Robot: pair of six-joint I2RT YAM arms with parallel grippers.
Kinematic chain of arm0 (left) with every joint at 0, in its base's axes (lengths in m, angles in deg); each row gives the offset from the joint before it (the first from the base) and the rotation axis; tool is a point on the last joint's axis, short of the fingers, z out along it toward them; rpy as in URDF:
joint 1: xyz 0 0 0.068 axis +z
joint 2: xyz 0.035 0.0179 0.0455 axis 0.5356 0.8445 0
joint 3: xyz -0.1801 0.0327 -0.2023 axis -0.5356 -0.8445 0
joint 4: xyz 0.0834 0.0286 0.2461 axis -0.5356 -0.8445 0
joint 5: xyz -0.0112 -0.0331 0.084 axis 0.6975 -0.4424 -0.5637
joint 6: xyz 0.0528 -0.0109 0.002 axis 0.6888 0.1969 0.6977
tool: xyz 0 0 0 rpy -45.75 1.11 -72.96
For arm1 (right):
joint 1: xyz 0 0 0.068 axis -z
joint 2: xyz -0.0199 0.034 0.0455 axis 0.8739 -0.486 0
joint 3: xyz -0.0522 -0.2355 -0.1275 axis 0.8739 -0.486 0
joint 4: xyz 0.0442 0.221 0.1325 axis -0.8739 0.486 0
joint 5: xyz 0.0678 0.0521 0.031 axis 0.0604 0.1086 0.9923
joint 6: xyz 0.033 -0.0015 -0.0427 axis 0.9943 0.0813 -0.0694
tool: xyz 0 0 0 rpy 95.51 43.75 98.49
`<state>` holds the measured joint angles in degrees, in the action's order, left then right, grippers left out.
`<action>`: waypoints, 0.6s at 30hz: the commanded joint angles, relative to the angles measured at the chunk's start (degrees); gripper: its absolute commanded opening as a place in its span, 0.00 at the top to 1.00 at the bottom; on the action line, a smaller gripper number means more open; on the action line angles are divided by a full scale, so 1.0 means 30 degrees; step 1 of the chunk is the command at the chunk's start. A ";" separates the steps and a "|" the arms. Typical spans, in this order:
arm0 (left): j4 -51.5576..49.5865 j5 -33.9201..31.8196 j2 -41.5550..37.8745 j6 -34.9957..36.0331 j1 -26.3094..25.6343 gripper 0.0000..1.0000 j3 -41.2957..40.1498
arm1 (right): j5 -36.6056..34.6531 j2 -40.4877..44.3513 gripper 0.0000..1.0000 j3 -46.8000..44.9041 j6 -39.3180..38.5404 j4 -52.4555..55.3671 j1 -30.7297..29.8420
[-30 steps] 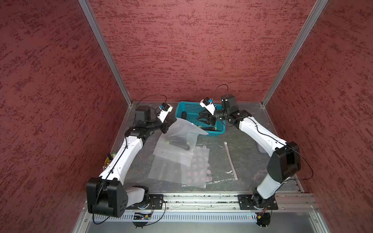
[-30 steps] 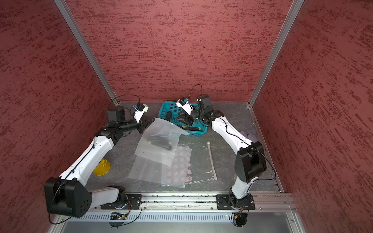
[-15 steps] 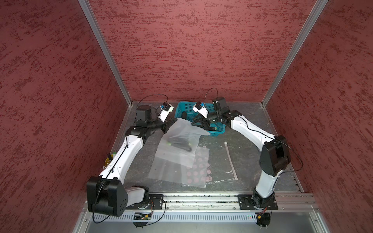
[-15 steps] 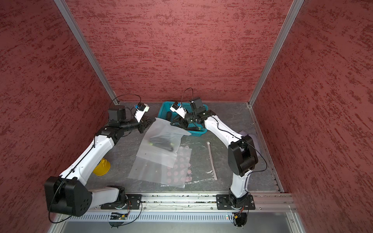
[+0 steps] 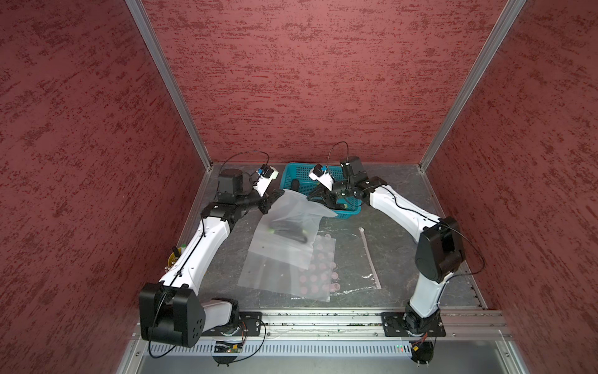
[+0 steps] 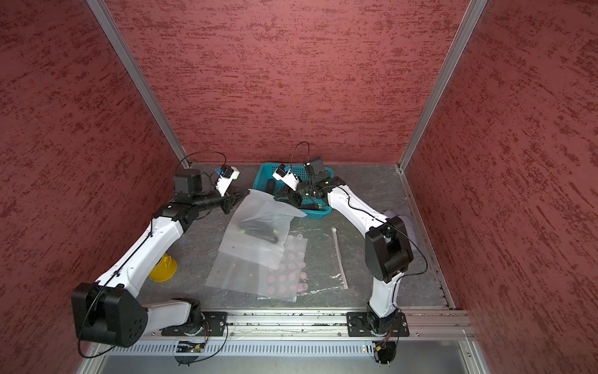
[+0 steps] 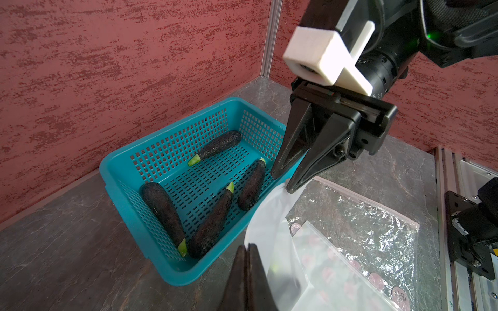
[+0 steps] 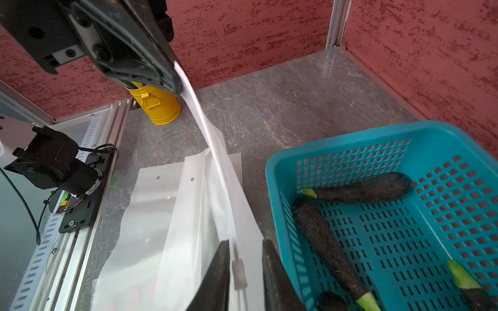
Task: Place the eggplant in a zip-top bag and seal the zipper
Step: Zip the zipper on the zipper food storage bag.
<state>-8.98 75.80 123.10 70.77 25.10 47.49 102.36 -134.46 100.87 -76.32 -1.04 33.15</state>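
Since a second earlier, the right gripper (image 8: pixel 246 242) had moved a little down and across at the bag's mouth, its jaws narrowing on the way. In the right wrist view the jaws stood apart, with the raised edge of the bag (image 5: pixel 284 255) and its pale zipper slider (image 8: pixel 239 272) between them, neither finger clearly pressing the plastic. Straight ahead of it, at the far end of the same edge, the left gripper (image 6: pixel 246 193) was clamped together on the bag's corner, holding the mouth up off the table, and the edge ran in a loose curve from one tool to the other.

Below and behind that edge the bag sloped down to the table, and the eggplant (image 5: pixel 288 230) lay inside it as a dark shape, in both top views. Just beside the right gripper, on its outer side, the basket held four spare eggplants (image 7: pixel 161 210). Under the bag's lower end lay a second bag (image 5: pixel 318 275) with pink spots.

By my reading the loading was done: the eggplant was in. What remained was to close on the slider and draw it along the mouth toward the left gripper. The mouth looked unsealed.
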 commanded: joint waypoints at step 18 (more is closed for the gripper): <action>0.0870 0.0603 -0.0256 -0.0510 0.0708 1.00 -0.0048 | 0.0174 -0.0297 0.88 -0.0397 -0.0396 0.0835 0.0043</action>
<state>-8.61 76.13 123.10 70.37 26.28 47.49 102.41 -135.00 100.59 -76.77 0.51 33.17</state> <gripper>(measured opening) 0.045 0.117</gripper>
